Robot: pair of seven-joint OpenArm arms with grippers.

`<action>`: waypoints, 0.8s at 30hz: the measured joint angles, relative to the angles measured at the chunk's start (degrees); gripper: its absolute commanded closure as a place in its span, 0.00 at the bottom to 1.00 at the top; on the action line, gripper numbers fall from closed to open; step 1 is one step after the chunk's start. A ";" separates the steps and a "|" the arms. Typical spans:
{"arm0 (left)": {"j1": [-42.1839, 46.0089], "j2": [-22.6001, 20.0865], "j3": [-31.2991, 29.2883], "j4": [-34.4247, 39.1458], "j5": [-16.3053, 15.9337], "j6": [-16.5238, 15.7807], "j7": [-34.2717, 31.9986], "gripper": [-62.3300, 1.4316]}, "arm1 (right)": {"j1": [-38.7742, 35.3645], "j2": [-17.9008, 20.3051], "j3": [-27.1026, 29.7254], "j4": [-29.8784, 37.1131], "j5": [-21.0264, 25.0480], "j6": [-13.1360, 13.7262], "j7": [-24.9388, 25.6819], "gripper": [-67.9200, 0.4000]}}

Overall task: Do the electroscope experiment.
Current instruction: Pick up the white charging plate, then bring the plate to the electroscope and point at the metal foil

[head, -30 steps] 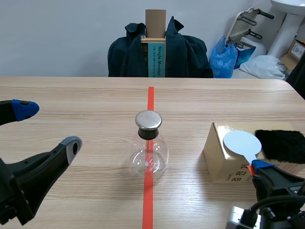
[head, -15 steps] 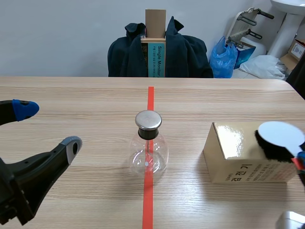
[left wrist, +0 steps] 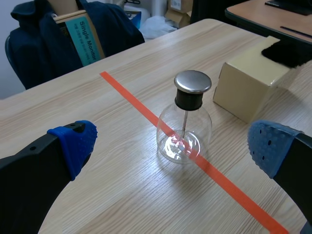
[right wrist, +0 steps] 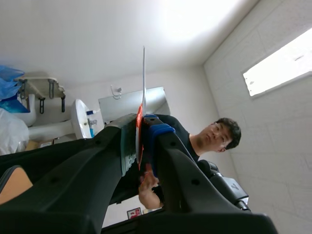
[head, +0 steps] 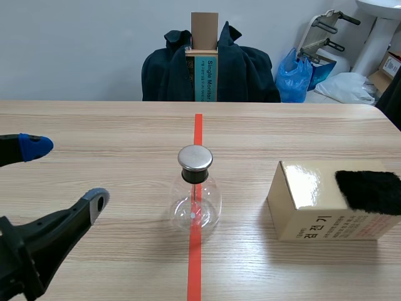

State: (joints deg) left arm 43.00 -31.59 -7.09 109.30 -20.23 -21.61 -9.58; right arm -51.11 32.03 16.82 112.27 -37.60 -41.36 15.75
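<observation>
Standing free, flask (head: 195, 197) well apart from box (head: 313, 210) and left end effector (head: 64, 172)

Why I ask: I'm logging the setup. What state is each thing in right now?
Glass flask: upright, metal cap on, untouched.
Box: closed, standing beside the flask.
Black fur pad: lying on top of the box.
Left gripper: open, empty, short of the flask.
Right gripper: shut on the thin white plate, pointing up.
</observation>
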 measured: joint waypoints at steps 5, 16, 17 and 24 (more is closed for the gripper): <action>-0.55 -0.07 0.00 -0.31 2.67 -0.46 6.27 0.60 | 3.32 -0.15 0.04 0.20 1.09 0.00 2.80 0.98; -15.78 -4.13 3.89 -18.56 4.11 -11.82 3.72 0.94 | 11.13 -0.28 0.04 0.17 6.36 0.02 9.07 0.98; -17.70 -4.11 5.51 -21.18 4.15 -12.39 2.38 0.94 | 11.43 -0.31 0.04 0.17 6.49 0.00 10.01 0.98; -31.45 -3.37 20.65 -38.82 7.13 -12.76 -5.42 0.94 | 13.92 -0.28 -3.04 0.17 8.57 -0.17 12.94 0.98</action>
State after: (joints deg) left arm 11.55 -34.96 13.56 70.48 -13.10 -34.37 -15.00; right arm -37.19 31.75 13.78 112.44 -29.04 -41.54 28.69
